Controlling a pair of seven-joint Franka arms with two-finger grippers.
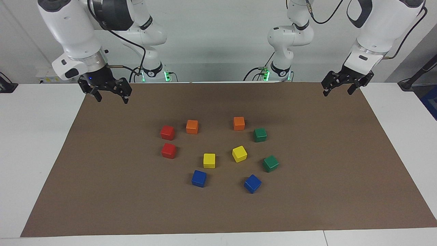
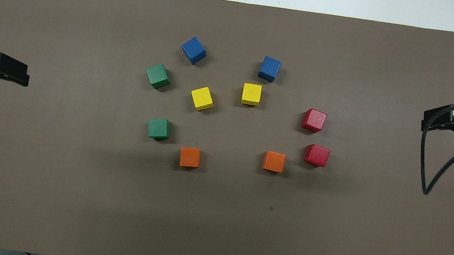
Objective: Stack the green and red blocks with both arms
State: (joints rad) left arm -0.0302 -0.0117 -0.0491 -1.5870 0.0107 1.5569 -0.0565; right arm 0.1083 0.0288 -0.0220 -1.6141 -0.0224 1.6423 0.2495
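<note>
Facing view: white table [image 1: 37,143] under a brown mat [image 1: 324,164] that covers most of the top. Two white arms mounted at the robots' edge. Right arm [image 1: 73,30] reaching down over the mat corner at its own end, right gripper [image 1: 110,98] raised above the mat, fingers spread wide, holding nothing. Left arm [image 1: 379,27] waiting at the other end, left gripper [image 1: 337,91] above the mat corner there, fingers likewise apart and empty.

Ten small cubes in a loose ring at mid-mat, none stacked, none touching.

Task blocks: near red block [image 1: 167,132] and far red block [image 1: 168,150] together toward the right arm's end of the ring, one just farther from the robots than the other; near green block [image 1: 260,134] and far green block [image 1: 270,163] toward the left arm's end, the far one turned at an angle. All four flat on the mat, well apart from both grippers.

Other cubes: two orange cubes [image 1: 192,126] [image 1: 239,123] nearest the robots, between the red and green pairs; two yellow cubes [image 1: 209,160] [image 1: 239,153] inside the ring; two blue cubes [image 1: 199,178] [image 1: 252,183] farthest from the robots.

Overhead view: same ring, with red blocks [image 2: 314,120] [image 2: 317,155] and green blocks [image 2: 158,76] [image 2: 159,128] at opposite ends; black cable [image 2: 446,161] looping down from the right arm.
</note>
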